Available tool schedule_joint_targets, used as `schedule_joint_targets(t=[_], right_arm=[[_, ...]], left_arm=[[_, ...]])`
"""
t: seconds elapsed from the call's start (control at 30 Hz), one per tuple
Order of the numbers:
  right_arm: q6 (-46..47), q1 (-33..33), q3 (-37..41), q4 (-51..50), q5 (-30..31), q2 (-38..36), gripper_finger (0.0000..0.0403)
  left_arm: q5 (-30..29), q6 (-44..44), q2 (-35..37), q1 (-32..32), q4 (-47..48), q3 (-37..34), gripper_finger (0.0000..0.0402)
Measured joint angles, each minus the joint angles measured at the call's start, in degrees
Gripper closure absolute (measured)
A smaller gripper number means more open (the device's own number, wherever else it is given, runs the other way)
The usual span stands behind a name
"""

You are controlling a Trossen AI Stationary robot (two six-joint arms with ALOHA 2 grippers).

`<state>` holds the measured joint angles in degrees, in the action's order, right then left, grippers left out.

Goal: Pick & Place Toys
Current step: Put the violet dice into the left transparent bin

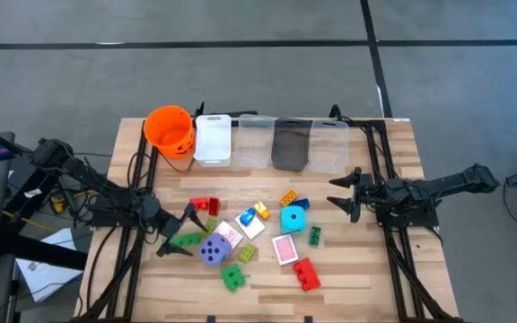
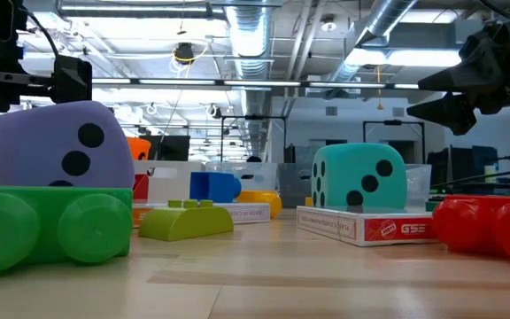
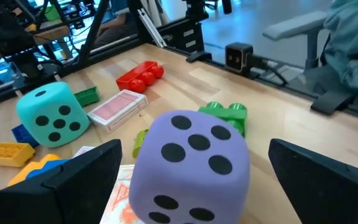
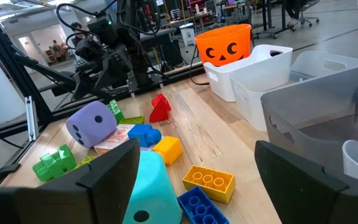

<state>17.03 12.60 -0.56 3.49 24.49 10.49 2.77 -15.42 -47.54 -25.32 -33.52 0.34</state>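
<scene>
Clearly your left gripper (image 1: 179, 231) was the nearer one: its fingers stood wide apart, empty, with the purple die (image 1: 212, 250) just right of them. Your right gripper (image 1: 346, 192), also parted and empty, waited well off past the cyan die (image 1: 293, 219).

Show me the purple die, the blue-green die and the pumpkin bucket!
purple die (image 3: 191, 165), left wrist view, on its dotted top face.
cyan die (image 1: 293, 218), high view, on its top face.
orange pumpkin bucket (image 4: 226, 41), right wrist view, on its face side.

Wooden table (image 1: 366, 278): scattered toys (image 1: 249, 235), orange bucket (image 1: 170, 131), four bins (image 1: 272, 143).
</scene>
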Motion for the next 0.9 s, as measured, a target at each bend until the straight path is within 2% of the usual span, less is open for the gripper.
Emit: schedule_joint_targets(t=[0.2,0.53,0.9], right_arm=[[0.0,0.0,0.0,0.0,0.0,0.0,0.0092],[0.0,0.0,0.0,0.0,0.0,0.0,0.0092],[0.0,0.0,0.0,0.0,0.0,0.0,0.0092]], left_arm=[[-0.5,-2.2,-3.5,0.0,-0.1,0.0,0.0002],[-0.9,-2.3,-11.2,0.0,-6.6,0.0,0.0002],[-1.8,-4.5,-15.5,0.0,-10.5,0.0,0.0002]])
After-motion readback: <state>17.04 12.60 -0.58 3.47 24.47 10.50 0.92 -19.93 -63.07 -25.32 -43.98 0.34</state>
